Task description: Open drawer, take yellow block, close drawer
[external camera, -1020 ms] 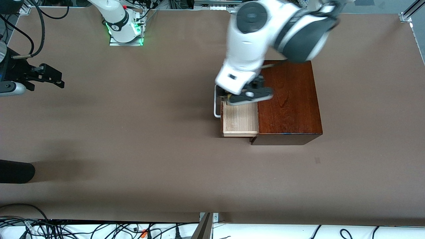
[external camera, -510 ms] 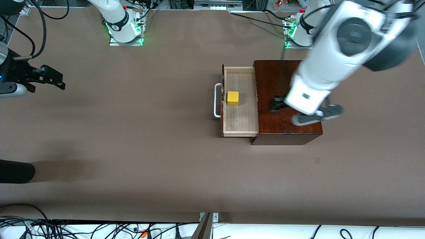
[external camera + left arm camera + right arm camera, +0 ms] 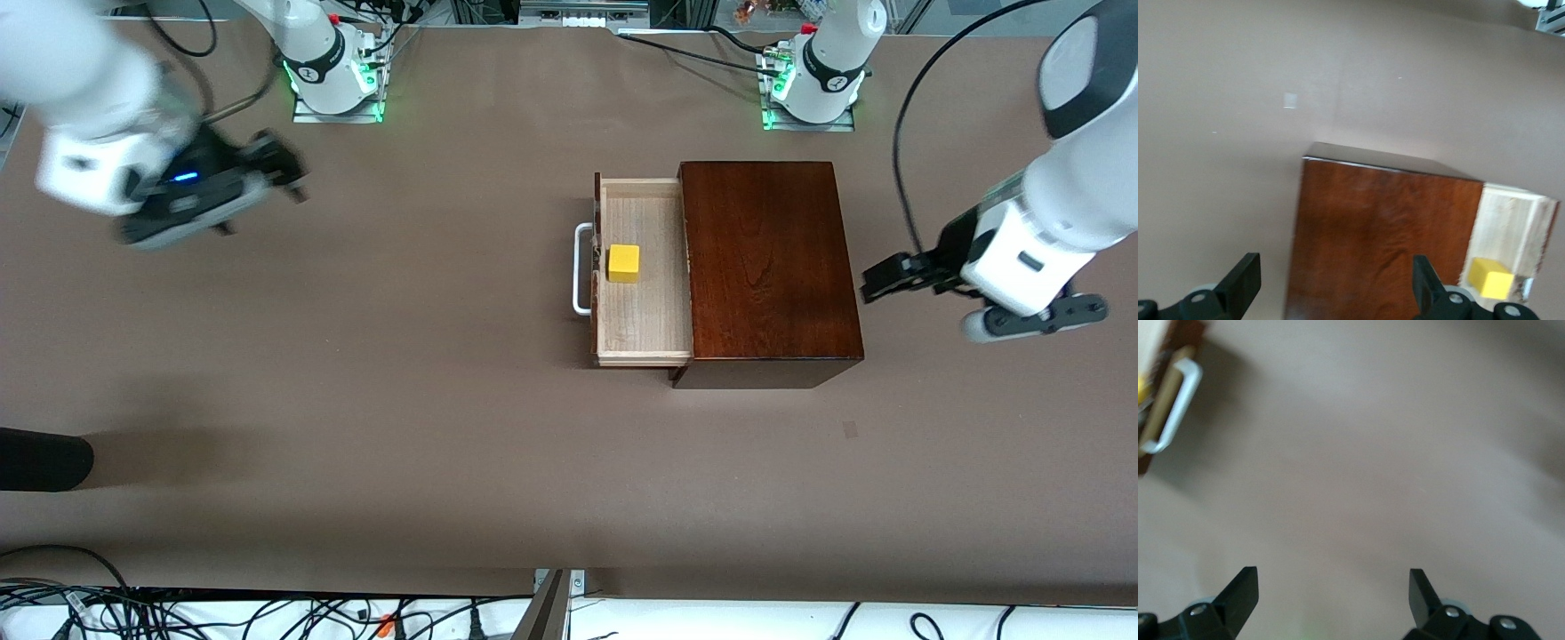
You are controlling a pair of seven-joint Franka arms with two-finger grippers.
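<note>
The drawer (image 3: 645, 311) stands pulled out of the dark wooden box (image 3: 765, 267), toward the right arm's end, with its white handle (image 3: 582, 269) in front. The yellow block (image 3: 623, 263) lies in the drawer beside the handle. My left gripper (image 3: 882, 280) is open and empty over the table, beside the box at the left arm's end. Its wrist view (image 3: 1335, 287) shows the box (image 3: 1385, 227), the drawer (image 3: 1511, 227) and the block (image 3: 1490, 278). My right gripper (image 3: 276, 167) is open and empty over bare table near its base. Its wrist view (image 3: 1331, 590) shows the handle (image 3: 1175, 403).
The arm bases (image 3: 333, 80) (image 3: 813, 84) stand along the table edge farthest from the front camera. A black object (image 3: 40, 458) lies at the right arm's end of the table. Cables (image 3: 267, 613) hang along the nearest edge.
My left gripper has left the drawer, passed over the box and gone out to the left arm's end, uncovering the yellow block. My right gripper has swung in toward the drawer.
</note>
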